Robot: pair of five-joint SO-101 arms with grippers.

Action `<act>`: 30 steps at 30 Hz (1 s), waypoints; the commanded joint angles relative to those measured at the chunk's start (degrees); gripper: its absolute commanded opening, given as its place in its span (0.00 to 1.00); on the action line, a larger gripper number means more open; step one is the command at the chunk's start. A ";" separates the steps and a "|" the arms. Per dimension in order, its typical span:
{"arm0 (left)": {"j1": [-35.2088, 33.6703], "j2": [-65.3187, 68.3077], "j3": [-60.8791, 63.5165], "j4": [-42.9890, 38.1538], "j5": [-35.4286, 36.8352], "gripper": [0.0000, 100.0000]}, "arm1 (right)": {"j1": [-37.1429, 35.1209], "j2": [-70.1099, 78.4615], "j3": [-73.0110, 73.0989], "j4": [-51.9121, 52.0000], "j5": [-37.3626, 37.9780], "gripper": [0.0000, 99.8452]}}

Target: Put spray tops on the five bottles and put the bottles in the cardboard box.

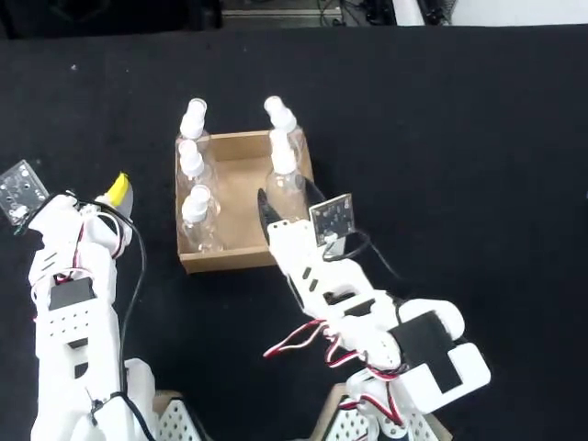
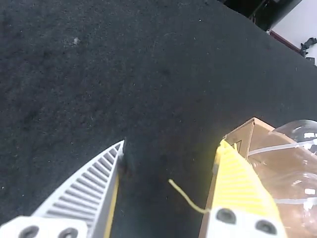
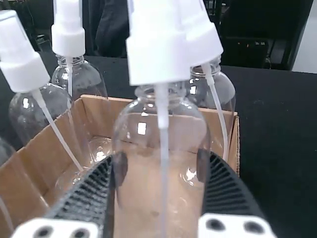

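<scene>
Both arms are built from white printed shells. On the left arm [image 1: 69, 312], off to one side of the cardboard box [image 1: 234, 257], a black servo block is set into the shell, and red, white and black cables are looped along it. A square dotted plate [image 1: 22, 188] is mounted at its wrist. The left gripper [image 2: 171, 148] is made of one pale ridged finger [image 2: 94, 183] and one yellow [image 2: 240, 188]. The right arm [image 1: 367, 322], at the box's near wall, is fitted with black panels, and the right gripper [image 3: 158, 166] with black ridged fingers [image 3: 89, 193].

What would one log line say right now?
right gripper: opening around bottle in box | left gripper: open, beside box | bottles: five in box, all topped
</scene>
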 commanded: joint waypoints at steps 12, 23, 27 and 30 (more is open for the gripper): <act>-0.22 -0.88 -0.92 -1.32 -0.44 0.27 | 1.14 -0.40 -2.86 -1.76 0.44 0.21; -0.22 -0.88 -0.92 -1.32 -0.44 0.27 | 1.14 -0.40 -2.86 -1.76 0.44 0.29; -0.22 -0.88 -0.92 -1.32 -0.44 0.27 | 1.14 -0.48 -2.86 -1.76 0.44 0.29; -0.22 -0.88 -0.92 -1.32 -0.44 0.27 | 1.32 -0.48 -2.77 -1.85 0.44 0.29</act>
